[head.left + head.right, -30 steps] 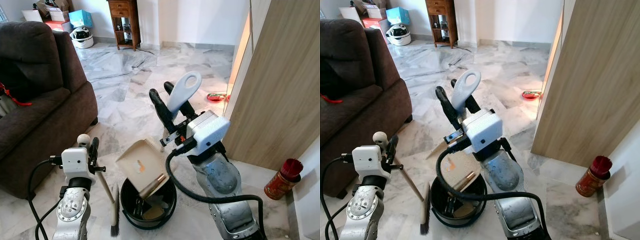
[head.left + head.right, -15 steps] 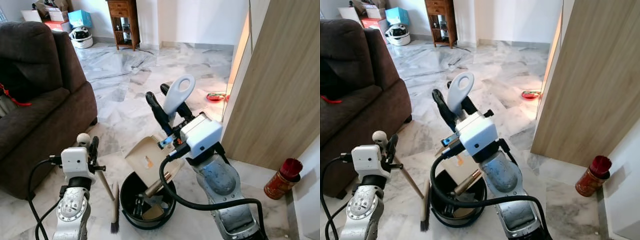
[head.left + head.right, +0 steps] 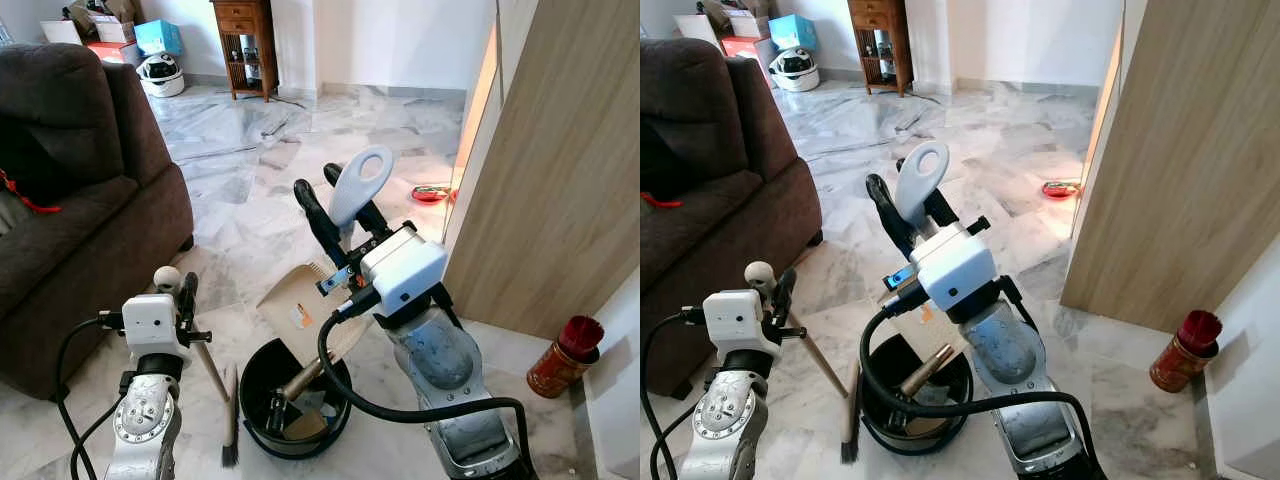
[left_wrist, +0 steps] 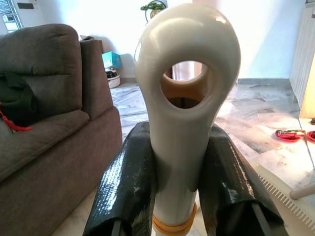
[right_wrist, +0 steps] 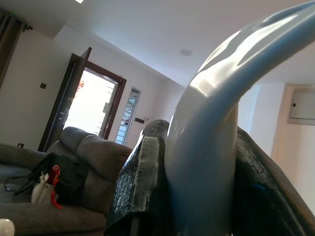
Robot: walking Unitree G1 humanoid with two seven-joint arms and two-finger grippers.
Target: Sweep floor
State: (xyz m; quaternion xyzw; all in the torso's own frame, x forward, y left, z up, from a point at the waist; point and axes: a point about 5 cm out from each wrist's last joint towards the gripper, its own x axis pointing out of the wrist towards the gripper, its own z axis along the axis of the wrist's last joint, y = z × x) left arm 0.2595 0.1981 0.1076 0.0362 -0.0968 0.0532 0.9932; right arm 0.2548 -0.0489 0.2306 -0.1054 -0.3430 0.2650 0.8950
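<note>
On the marble floor (image 3: 250,170) before me, open tile runs ahead to a wooden cabinet (image 3: 247,45). At my left stands a dark brown sofa (image 3: 70,200); at my right a wooden wall panel (image 3: 555,170) closes that side, its corner edge near my right arm. My right gripper (image 3: 340,205) is raised at centre, its two black fingers (image 5: 142,182) closed tight on the white looped handle of the dustpan (image 3: 310,305), one finger pressed to each side. The dustpan hangs tilted, its lower edge over the black bucket (image 3: 262,375), which sits on the floor just in front of my feet and holds debris, with a brown stick leaning out of it. My left gripper (image 3: 186,297) is low at my left, its fingers clamped on the white ring-ended grip of the hand broom (image 3: 228,415), whose bristle head rests just beside the bucket. By the right wall, well apart, stands a red tin (image 3: 560,362).
</note>
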